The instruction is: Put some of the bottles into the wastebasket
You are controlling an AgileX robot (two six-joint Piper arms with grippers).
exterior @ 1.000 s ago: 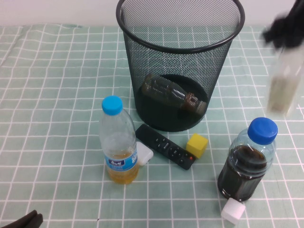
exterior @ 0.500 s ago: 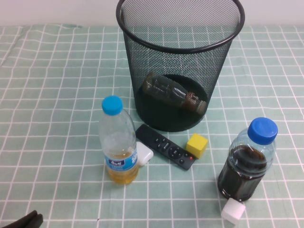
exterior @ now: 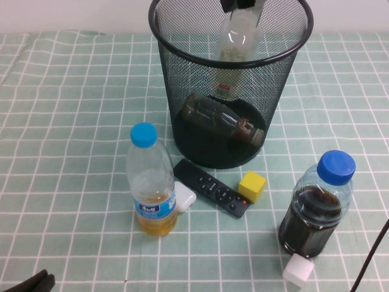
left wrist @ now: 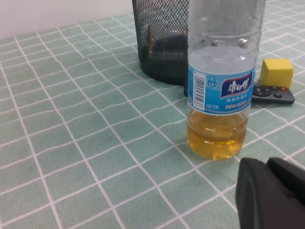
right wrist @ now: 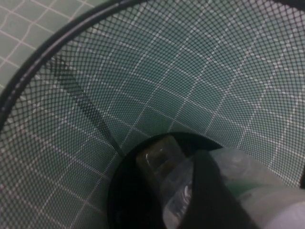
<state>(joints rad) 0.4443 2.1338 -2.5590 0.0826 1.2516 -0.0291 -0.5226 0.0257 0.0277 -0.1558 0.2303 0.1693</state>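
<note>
One small bottle (exterior: 223, 118) already lies in the wastebasket (exterior: 176, 36). The left gripper (exterior: 27, 283) rests low at the table's near corner; it holds nothing. The right gripper (exterior: 240, 5) has just swung in, holding the taller bottle (exterior: 238, 36) over the bin, ready to drop.

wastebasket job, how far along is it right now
One clear bottle already lies on the floor of the wastebasket. In hand: the right gripper holds the taller clear bottle upright over the basket's mouth, not yet released. Left to do is the drop. The left gripper sits parked low at the near table edge beside the yellow-liquid bottle.
</note>
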